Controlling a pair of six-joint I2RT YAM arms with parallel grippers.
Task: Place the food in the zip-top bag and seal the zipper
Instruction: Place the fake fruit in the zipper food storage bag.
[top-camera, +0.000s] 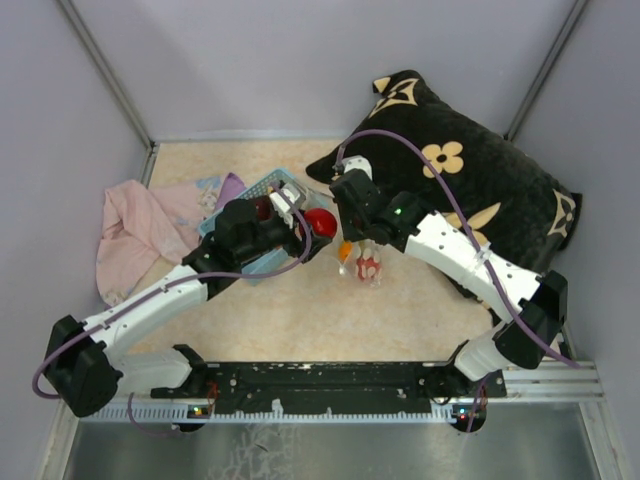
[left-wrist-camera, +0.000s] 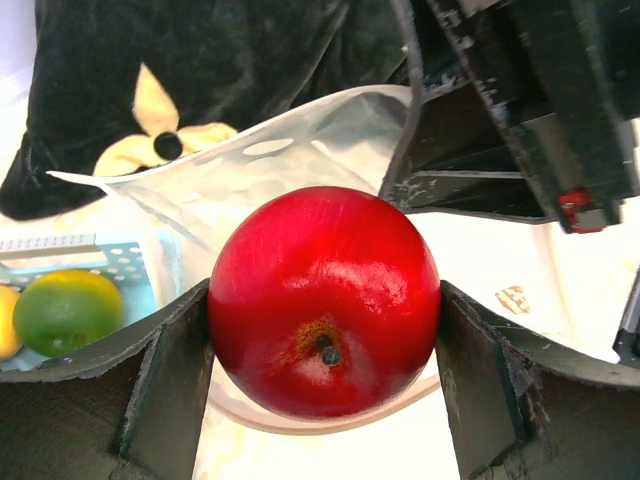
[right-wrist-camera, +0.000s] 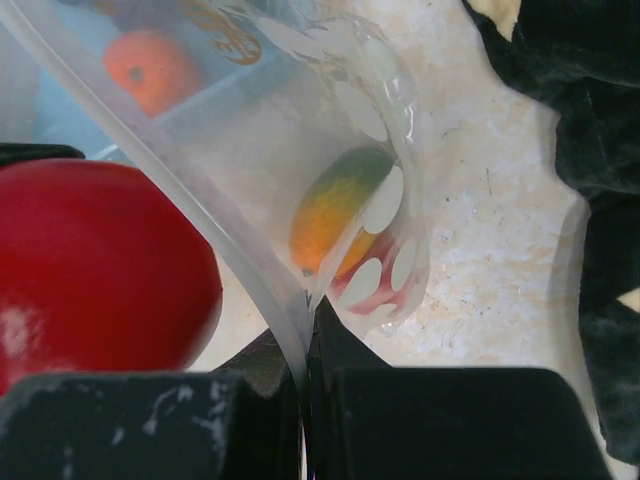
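Observation:
My left gripper (left-wrist-camera: 325, 345) is shut on a glossy red apple (left-wrist-camera: 325, 300), also seen from above (top-camera: 320, 223) and in the right wrist view (right-wrist-camera: 95, 270). It holds the apple just at the open mouth of the clear dotted zip-top bag (left-wrist-camera: 260, 170). My right gripper (right-wrist-camera: 308, 345) is shut on the bag's rim, the zipper strip (right-wrist-camera: 215, 225), and holds the bag up. An orange-green fruit (right-wrist-camera: 335, 205) and a red-white piece (right-wrist-camera: 385, 285) lie inside the bag (top-camera: 365, 265). A green fruit (left-wrist-camera: 65, 310) and an orange fruit (right-wrist-camera: 150, 65) sit in the basket.
A light-blue plastic basket (top-camera: 262, 190) stands behind the left gripper. A pink cloth (top-camera: 145, 230) lies at the left. A big black flowered pillow (top-camera: 480, 180) fills the back right, right beside the right arm. Grey walls enclose the table.

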